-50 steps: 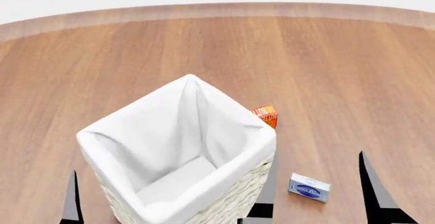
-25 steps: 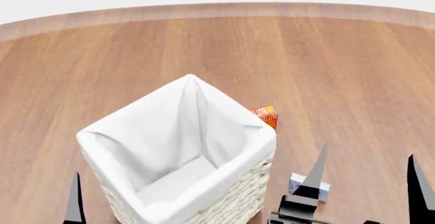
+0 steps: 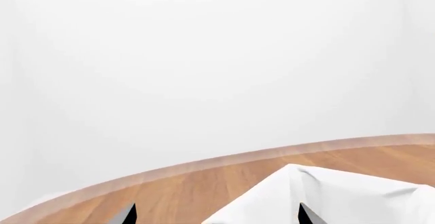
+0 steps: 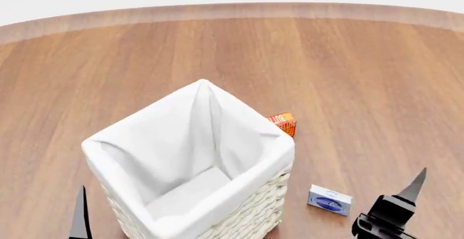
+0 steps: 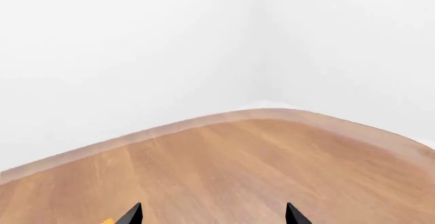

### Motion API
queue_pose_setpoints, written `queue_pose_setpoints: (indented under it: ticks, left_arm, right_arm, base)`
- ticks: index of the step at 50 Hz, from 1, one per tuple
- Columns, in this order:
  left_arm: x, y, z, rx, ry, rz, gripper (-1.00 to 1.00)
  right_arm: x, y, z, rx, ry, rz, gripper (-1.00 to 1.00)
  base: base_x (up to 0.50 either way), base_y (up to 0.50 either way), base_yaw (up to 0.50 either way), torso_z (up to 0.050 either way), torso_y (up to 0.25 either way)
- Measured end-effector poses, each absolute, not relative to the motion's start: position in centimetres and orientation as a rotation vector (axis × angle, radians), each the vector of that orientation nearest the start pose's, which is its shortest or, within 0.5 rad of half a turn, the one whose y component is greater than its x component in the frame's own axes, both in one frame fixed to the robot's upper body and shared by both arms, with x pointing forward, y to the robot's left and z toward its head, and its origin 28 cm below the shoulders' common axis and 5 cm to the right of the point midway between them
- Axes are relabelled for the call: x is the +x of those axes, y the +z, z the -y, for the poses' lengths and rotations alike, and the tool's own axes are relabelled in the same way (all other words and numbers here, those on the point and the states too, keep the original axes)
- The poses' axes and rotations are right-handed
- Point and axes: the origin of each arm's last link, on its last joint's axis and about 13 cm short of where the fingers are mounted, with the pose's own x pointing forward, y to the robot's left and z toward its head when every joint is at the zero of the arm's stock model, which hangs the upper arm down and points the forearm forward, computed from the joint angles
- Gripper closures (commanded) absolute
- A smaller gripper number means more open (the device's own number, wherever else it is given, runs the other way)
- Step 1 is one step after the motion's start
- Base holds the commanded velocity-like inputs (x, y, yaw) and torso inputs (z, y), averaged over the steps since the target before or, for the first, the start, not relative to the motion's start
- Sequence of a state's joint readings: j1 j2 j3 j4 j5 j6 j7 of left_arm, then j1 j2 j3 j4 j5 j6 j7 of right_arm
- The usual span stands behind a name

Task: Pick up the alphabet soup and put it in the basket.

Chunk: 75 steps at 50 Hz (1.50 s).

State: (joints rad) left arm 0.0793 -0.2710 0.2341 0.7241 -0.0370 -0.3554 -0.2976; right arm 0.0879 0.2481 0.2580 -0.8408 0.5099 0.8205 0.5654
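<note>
Both grippers are hanging spread open and empty, the left gripper (image 3: 216, 215) beside the basket (image 4: 108, 146), the right gripper (image 5: 213, 215) beyond the blue-white box (image 4: 330, 200) from it.

Round wooden floor (image 4: 348, 70), pale raised rim; plain white walls (image 5: 136, 40), even light

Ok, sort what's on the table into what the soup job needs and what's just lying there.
For the job:
- basket
- right gripper, open, holding nothing
- left gripper, open, holding nothing
- the soup can is not visible in any view

Just lying about:
- orange-red carton behind the basket
- blue-white box beside the basket
</note>
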Motion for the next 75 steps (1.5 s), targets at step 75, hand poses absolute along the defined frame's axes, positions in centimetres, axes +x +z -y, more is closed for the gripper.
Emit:
queue_pose_setpoints:
  ticks: [75]
  left_arm:
    - [16.8,12.2,-20.2,0.128,0.000,0.277,-1.00]
  right_arm:
    - [21.9,12.5,13.8,0.418,-0.700,-0.654,-1.00]
  base:
    - [0.00,0.00,0.00,0.000,0.000]
